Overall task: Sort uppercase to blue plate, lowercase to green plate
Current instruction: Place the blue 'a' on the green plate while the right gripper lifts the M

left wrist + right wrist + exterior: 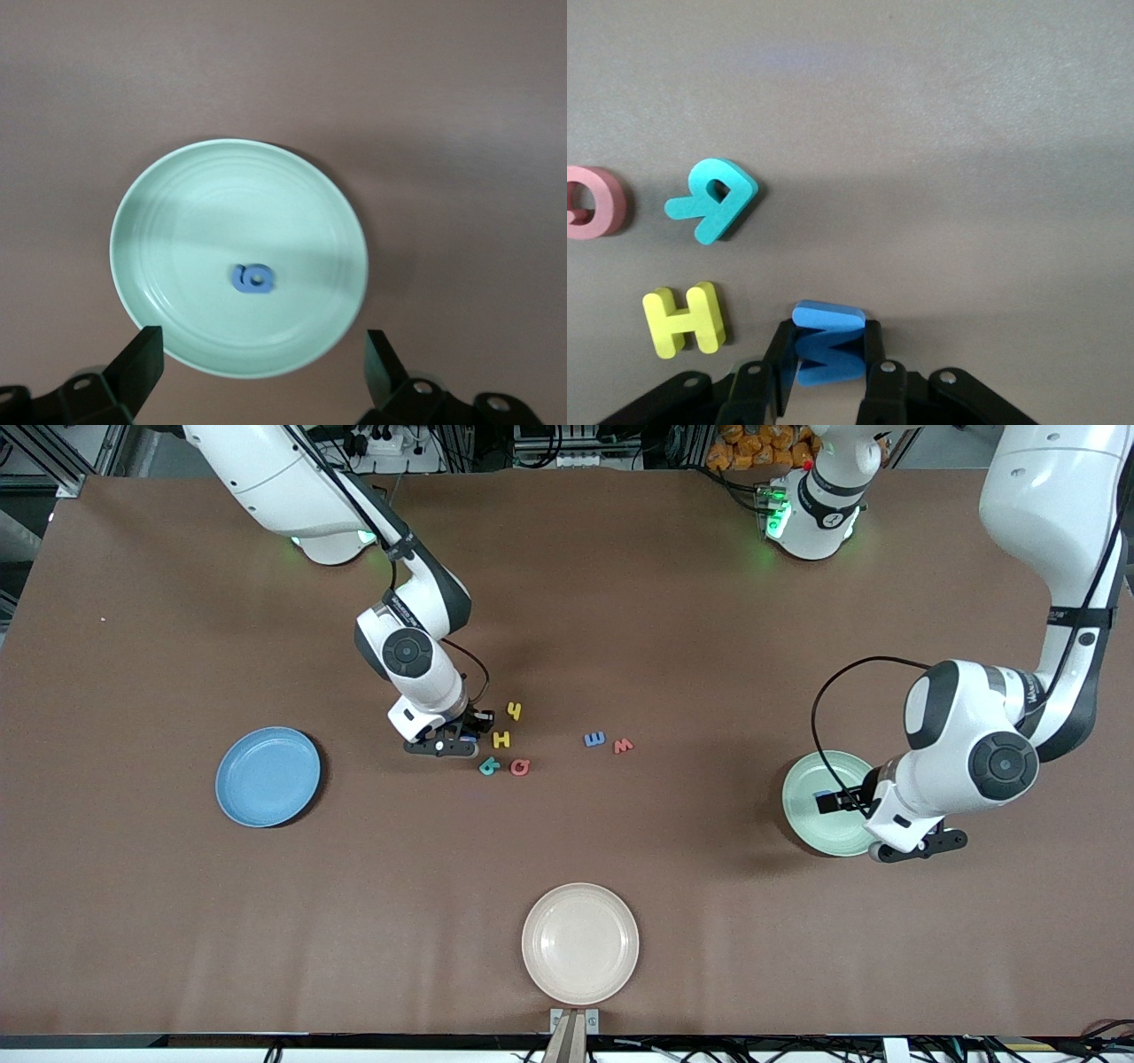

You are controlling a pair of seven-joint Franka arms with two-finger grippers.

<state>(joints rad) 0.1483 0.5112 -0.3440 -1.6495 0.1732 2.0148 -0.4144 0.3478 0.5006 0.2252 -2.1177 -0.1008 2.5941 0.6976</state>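
Left claw (pixel 257 363) open over green plate (pixel 177 195), right claw (pixel 824 359) pinching blue M (pixel 828 345) beside H (pixel 682 319).

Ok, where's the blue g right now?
The blue g lies flat in the green plate at the left arm's end of the table, directly under the open left gripper hovering over the plate.

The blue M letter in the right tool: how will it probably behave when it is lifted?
The blue M looks like thick foam, so it is probably very light and slightly squashy between the right tool's fingers. It is flat-sided, so unlikely to roll. Its matte surface probably will not slip easily.
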